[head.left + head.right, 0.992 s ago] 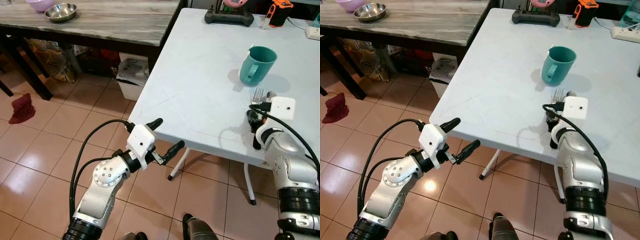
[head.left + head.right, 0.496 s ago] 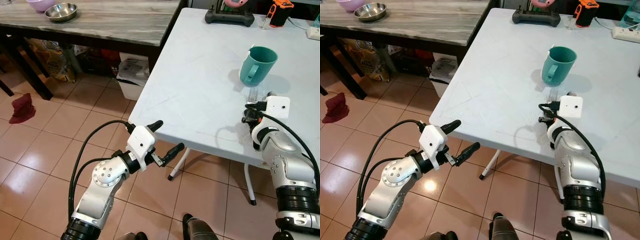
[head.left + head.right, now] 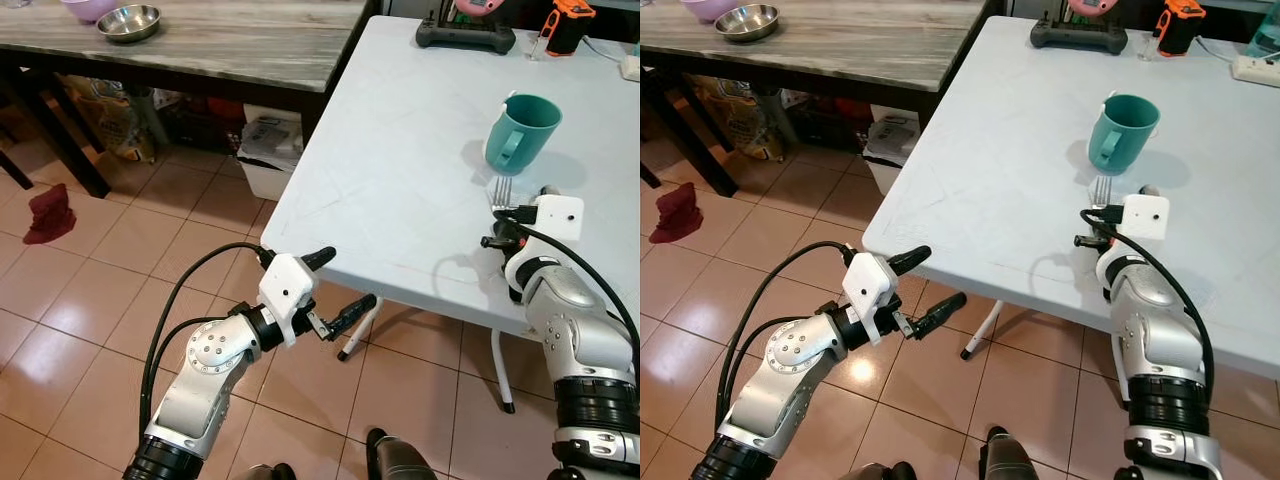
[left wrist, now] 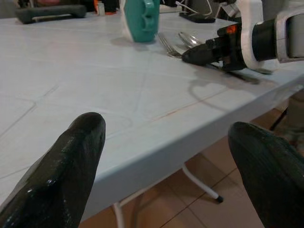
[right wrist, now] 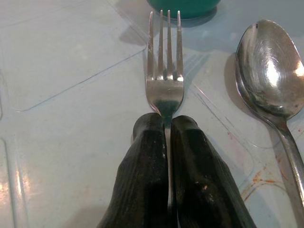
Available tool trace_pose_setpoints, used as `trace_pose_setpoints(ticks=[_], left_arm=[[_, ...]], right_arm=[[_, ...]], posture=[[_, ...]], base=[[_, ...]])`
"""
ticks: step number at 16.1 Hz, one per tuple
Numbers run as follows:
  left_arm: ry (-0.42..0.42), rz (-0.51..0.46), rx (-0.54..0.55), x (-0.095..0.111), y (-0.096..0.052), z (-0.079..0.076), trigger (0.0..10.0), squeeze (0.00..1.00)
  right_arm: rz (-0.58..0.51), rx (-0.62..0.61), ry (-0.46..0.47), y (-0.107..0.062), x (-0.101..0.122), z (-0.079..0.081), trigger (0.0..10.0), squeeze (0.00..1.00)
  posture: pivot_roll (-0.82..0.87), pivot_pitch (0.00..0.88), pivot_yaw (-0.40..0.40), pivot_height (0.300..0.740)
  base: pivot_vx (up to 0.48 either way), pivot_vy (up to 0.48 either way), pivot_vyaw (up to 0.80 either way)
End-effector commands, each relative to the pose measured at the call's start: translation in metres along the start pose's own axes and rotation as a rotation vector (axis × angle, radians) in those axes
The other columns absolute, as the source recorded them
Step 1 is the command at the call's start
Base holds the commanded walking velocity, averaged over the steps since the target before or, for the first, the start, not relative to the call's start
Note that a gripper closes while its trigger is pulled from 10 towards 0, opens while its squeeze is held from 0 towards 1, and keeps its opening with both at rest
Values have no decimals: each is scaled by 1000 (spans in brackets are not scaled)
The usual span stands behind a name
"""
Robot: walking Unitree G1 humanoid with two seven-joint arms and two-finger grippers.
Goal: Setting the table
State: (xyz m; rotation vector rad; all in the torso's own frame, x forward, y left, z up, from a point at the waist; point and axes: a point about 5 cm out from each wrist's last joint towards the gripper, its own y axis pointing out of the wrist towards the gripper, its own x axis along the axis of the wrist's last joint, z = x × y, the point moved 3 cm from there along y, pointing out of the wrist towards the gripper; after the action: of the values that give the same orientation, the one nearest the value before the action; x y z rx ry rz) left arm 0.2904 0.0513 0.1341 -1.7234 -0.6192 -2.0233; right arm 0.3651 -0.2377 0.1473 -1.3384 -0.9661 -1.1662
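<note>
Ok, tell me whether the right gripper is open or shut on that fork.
Shut. In the right wrist view the right gripper has its two black fingers pressed together around the neck of the fork, whose tines point toward the teal mug.

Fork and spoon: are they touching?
Apart. The right wrist view shows the fork, held in the right pincer, lying beside the spoon with a strip of bare table between them.

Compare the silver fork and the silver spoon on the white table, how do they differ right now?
The silver fork is pinched at its neck between the right gripper fingers; the silver spoon lies free beside it. The fork ends in tines aimed at the teal mug; the spoon ends in a rounded bowl. Both are shiny metal on the white table.
</note>
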Motion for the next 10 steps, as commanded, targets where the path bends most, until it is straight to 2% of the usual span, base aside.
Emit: trace_pose_setpoints(ticks=[1, 6, 8, 10], left_arm=[[8, -12, -20, 5, 0, -3, 10000, 0], [9, -15, 4, 4, 1, -1, 10000, 0], [15, -18, 55, 4, 2, 5, 10000, 0], [15, -16, 151, 3, 3, 17, 10000, 0]], right_arm=[[102, 3, 16, -3, -27, 1, 0, 0], [102, 5, 26, -2, -28, 4, 0, 0], [85, -3, 48, -3, -26, 4, 0, 0], [34, -26, 120, -6, -17, 7, 0, 0]], posture=[[-271, 200, 69, 740], [-269, 196, 66, 740], [-271, 195, 67, 740], [-273, 195, 64, 740]], base=[[0, 0, 0], [0, 0, 0], [0, 0, 0], [0, 0, 0]])
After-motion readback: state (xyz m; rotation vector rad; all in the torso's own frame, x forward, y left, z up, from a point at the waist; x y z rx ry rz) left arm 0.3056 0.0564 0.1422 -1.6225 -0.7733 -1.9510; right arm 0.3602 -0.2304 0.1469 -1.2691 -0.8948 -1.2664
